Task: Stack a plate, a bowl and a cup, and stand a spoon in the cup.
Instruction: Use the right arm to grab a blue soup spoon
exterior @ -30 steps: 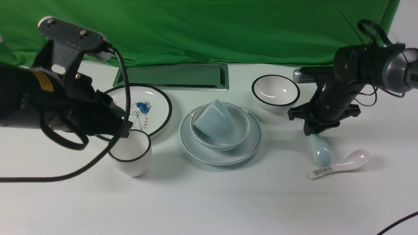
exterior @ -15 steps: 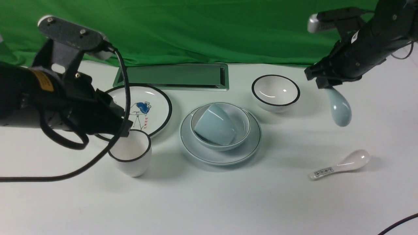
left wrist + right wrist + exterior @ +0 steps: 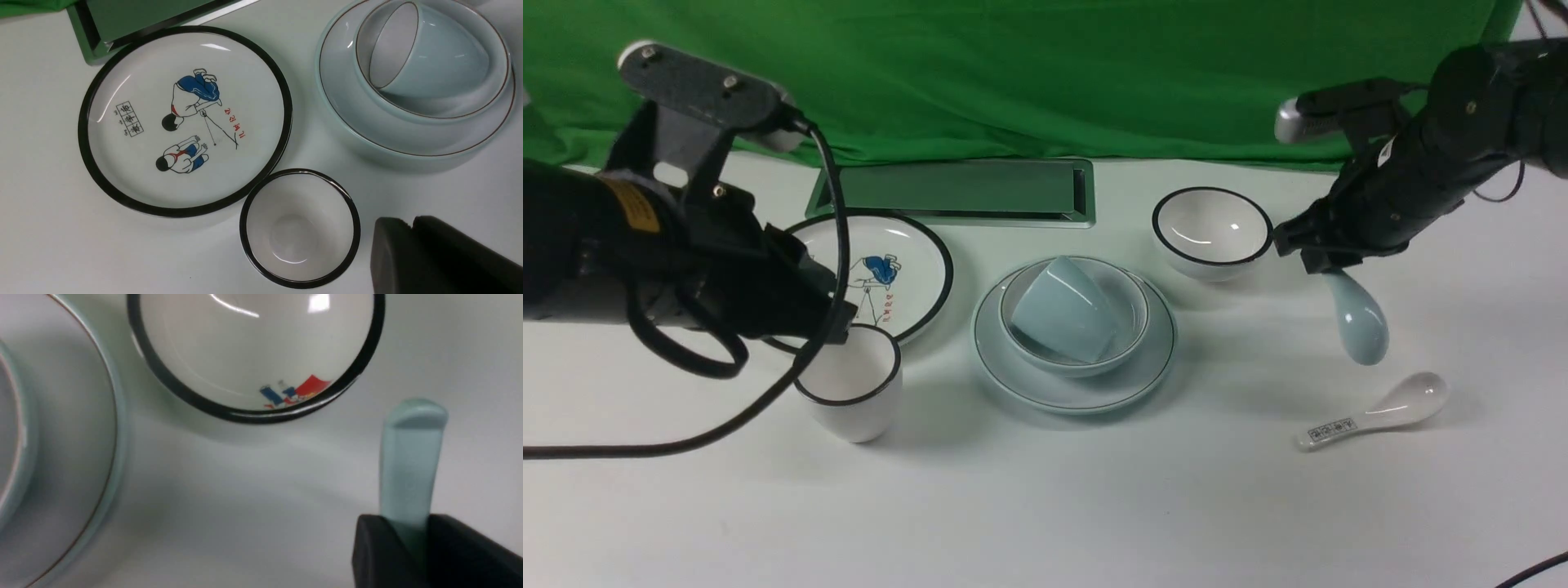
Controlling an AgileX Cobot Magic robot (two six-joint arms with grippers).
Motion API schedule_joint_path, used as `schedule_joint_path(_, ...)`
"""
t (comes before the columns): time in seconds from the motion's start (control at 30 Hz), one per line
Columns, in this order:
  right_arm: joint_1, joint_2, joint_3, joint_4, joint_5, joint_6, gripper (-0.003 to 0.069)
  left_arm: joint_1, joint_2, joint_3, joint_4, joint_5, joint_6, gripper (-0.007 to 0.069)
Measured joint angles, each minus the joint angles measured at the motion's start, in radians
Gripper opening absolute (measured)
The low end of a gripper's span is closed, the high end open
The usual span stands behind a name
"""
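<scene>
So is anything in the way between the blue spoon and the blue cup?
Nothing sits between them. The spoon hangs from the right hand, and the white bowl is a bit behind the path. But the cup lies tipped over in the blue bowl.

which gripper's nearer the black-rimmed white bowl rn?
Right. The right gripper, holding the spoon, hangs just beside the white bowl, on its right; the left gripper is far off on the other side, by the white cup.
</scene>
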Motion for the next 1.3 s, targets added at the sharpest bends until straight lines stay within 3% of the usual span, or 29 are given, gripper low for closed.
schedule_joint_path(0.13,0.0,0.067,0.003,0.0,-0.084,0.058,0.0165,0.0,0.011,0.006,-0.011,0.0,0.0,-0.0007)
schedule_joint_path(0.4,0.0,0.104,0.003,0.0,-0.098,0.079,0.0165,0.0,0.077,-0.024,-0.068,0.049,0.015,-0.0007)
schedule_joint_path(0.63,0.0,0.105,0.003,0.0,-0.082,0.072,0.0165,0.0,0.162,-0.147,-0.124,0.115,0.14,-0.0007)
schedule_joint_path(0.77,0.0,0.105,0.003,0.0,-0.076,0.072,0.0165,0.0,0.231,-0.205,-0.24,0.134,0.253,-0.0007)
schedule_joint_path(0.93,0.0,0.109,0.003,0.0,-0.085,0.071,0.0165,0.0,0.305,-0.225,-0.326,0.138,0.31,-0.0007)
schedule_joint_path(1.3,0.0,0.129,0.003,0.0,-0.09,0.072,0.0165,0.0,0.406,-0.225,-0.385,0.079,0.39,-0.0007)
